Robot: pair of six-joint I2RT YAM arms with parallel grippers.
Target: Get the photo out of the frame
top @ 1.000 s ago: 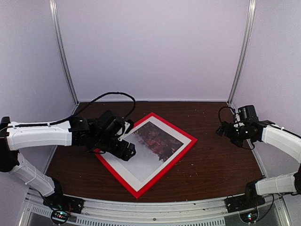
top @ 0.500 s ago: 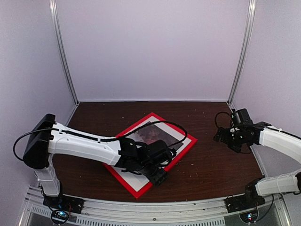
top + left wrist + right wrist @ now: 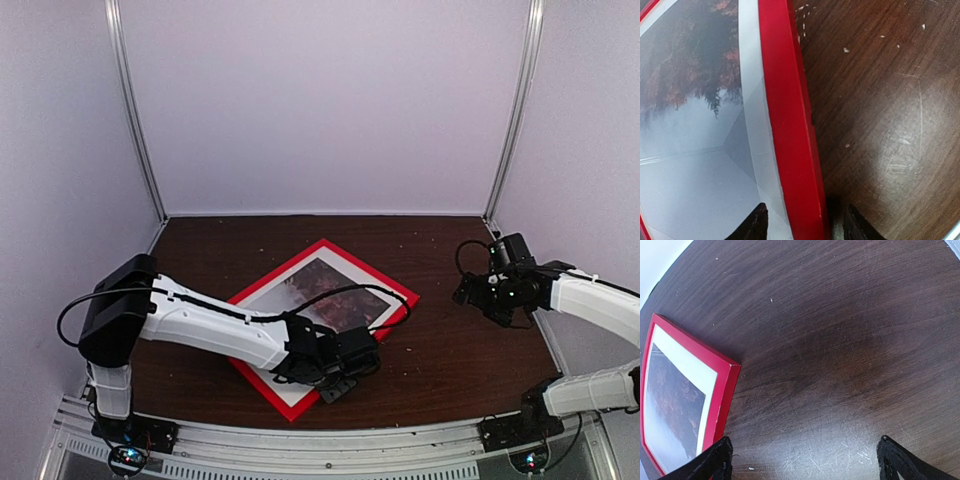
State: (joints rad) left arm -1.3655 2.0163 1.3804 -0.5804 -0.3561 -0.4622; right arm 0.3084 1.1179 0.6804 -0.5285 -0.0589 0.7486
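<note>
Photo of misty grey sky over dark red trees sits behind white window mat inside thin bright-red rectangular frame, which lies diamond-wise on dark brown wooden table. Left gripper partly open, fingers straddling frame's near-right rail, small gaps both sides, nothing held. Right gripper wide open, empty, well apart to the right

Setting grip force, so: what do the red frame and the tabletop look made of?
The frame: probably painted wood or composite, smooth satin red; even colour, crisp square edges. The tabletop: dark wood-grain, veneer or laminate perhaps, slightly glossy; grain streaks, fine scratches and soft glare show.
</note>
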